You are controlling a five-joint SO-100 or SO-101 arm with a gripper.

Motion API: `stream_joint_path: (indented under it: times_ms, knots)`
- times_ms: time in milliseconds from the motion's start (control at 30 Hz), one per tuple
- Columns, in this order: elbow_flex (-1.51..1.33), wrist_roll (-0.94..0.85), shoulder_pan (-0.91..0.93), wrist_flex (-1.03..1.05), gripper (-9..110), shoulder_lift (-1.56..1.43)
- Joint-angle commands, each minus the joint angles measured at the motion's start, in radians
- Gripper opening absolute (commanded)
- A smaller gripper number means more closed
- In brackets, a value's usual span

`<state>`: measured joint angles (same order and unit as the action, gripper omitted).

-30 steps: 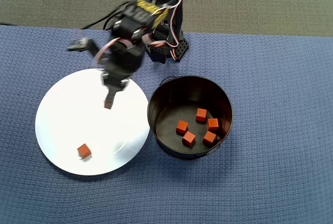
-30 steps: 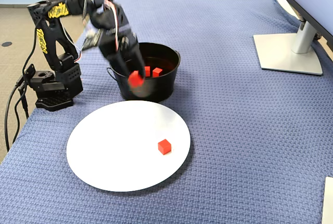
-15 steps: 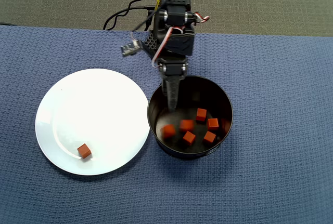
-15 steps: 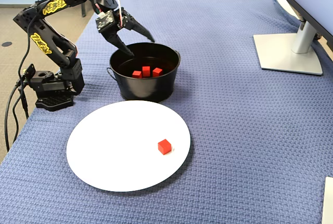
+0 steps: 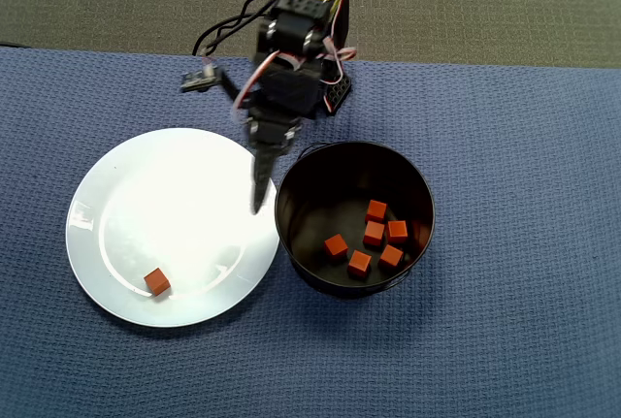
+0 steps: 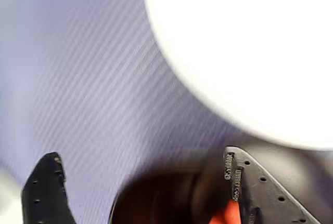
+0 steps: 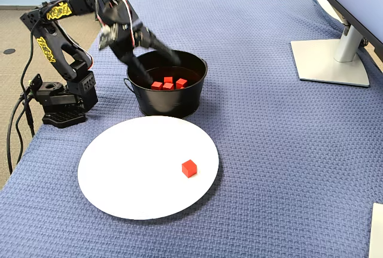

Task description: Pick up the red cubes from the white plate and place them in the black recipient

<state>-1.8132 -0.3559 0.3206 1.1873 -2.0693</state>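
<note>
One red cube lies on the white plate. Several more red cubes rest inside the black recipient. In the overhead view my gripper hangs over the plate's right edge, just left of the recipient's rim. It is open and holds nothing; the wrist view shows the gripper with its two fingers far apart. In the fixed view the blurred gripper is above the recipient's left rim.
Everything stands on a blue woven cloth. The arm's base with its cables sits at the cloth's left edge in the fixed view. A monitor stand occupies the far right.
One second ago the gripper carried a red cube above the plate. It let it go into the recipient and has now swung back towards the plate, open.
</note>
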Motion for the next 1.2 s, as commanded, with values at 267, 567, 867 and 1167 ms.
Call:
stream_joint_path:
  times_ms: [267,567,867,1167]
  knots:
    - [0.288,-0.173,0.233,-0.080,31,0.499]
    - [0.422,-0.769,0.258,-0.067,31,0.710]
    - [0.390,-1.037,0.285,-0.202,28,0.764]
    - [0.525,-1.000,0.316,-0.235,28,0.917]
